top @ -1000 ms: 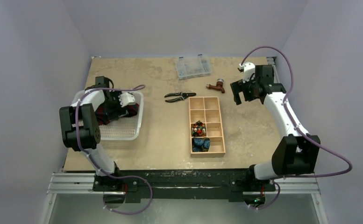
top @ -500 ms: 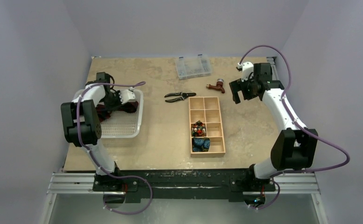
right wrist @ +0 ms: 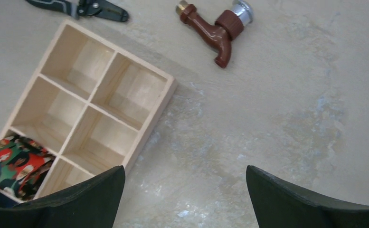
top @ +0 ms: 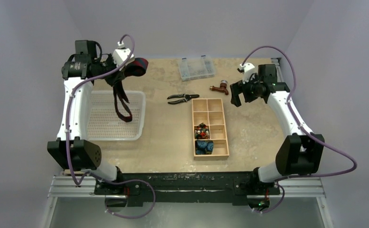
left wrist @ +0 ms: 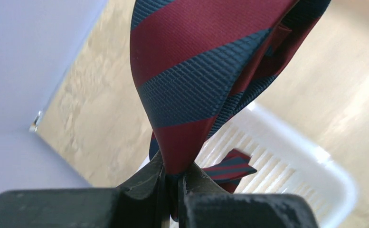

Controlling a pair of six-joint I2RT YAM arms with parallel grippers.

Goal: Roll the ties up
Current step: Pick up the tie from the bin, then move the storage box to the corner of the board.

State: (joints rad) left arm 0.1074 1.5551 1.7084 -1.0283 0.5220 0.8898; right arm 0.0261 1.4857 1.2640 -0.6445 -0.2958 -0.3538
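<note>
While left gripper [left wrist: 173,183] clamps tie [left wrist: 196,80] high above basket [top: 137,118] — right gripper [right wrist: 184,175] hovers agape.

Pliers [top: 183,98], brown tap [right wrist: 215,28], wooden box [top: 201,105], possibly plastic case [top: 196,68]

Striped tie [top: 136,67] (navy, dark red) dangles above basket [top: 142,116].

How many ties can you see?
3. A striped tie hangs from the left gripper over the white basket. Two rolled-up ones sit in the wooden box: a red patterned roll and, nearer the robot, a blue roll. None seem hidden.
</note>
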